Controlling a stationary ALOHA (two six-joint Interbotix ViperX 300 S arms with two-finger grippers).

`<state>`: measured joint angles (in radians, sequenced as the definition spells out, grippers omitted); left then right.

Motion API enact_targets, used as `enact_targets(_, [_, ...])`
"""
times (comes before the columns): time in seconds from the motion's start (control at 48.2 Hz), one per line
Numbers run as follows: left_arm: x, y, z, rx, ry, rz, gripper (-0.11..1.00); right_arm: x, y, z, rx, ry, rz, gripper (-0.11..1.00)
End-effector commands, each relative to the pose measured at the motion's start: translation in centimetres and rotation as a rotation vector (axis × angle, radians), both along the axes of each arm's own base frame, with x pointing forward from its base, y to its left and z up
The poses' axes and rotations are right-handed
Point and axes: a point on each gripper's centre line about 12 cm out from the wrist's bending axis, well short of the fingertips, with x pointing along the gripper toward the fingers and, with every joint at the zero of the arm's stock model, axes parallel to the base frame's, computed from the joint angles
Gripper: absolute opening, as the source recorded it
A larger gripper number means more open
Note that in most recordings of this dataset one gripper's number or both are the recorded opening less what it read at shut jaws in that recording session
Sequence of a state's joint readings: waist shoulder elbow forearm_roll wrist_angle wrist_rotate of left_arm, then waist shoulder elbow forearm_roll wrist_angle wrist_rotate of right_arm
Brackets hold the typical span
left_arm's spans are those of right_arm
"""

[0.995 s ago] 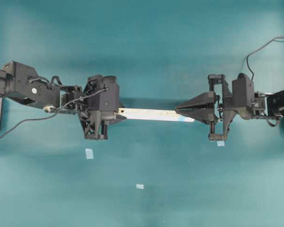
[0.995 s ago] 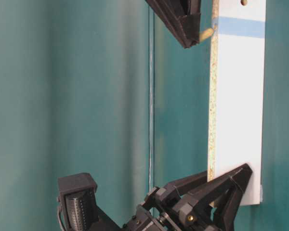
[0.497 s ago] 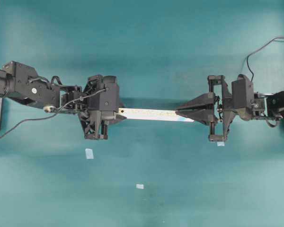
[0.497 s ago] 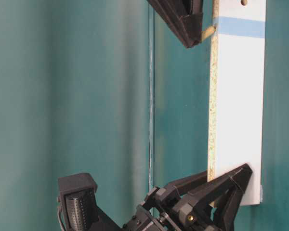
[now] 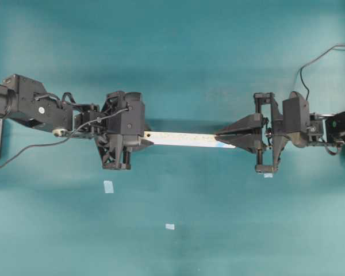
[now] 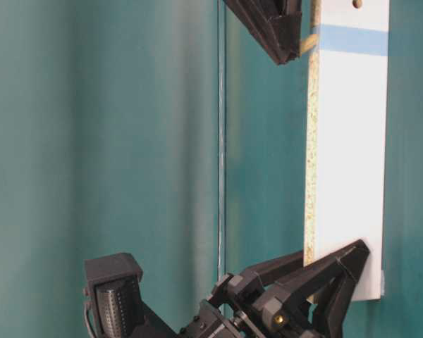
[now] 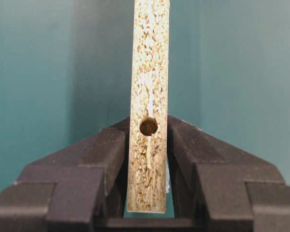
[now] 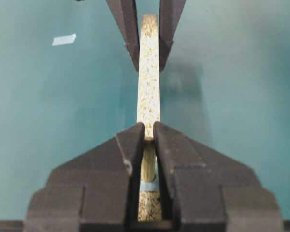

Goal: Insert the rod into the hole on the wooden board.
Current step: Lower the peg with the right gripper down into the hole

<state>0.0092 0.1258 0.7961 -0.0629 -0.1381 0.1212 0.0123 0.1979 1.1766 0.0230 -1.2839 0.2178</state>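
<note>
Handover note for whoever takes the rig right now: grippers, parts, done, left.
Left gripper: shut on the wooden board at its plain end, holding it on edge on the table.
Right gripper: shut on the rod, at the board's edge by the light-blue patch.
Done: both parts gripped, rod brought to the board.
Left: the rod looks not yet seated in the hole; finish the insertion.

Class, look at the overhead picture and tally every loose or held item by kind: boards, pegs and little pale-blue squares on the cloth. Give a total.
Wooden board: 1
Rod: 1, mostly hidden from overhead
Pale-blue squares: 3, at and
Total: 5
</note>
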Motion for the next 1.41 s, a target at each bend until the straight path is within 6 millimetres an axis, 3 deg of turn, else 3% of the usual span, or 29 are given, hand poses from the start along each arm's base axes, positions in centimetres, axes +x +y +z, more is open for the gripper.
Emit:
enact_targets(0.0, [0.2, -0.1, 0.6, -0.002, -0.020, 0.001, 0.33, -0.1, 0.1, 0.3, 0.001, -0.012, 0.003, 0.10])
enact_targets(0.622, [0.3, -0.1, 0.7, -0.001, -0.023, 0.000, 0.33, -1.4, 0.8, 0.0, 0.010, 0.032, 0.005, 0.10])
enact_targets(1.389, [0.2, -0.1, 0.7, 0.000, -0.023, -0.002, 0.33, -0.6, 1.0, -1.1, 0.017, 0.178, 0.013, 0.10])
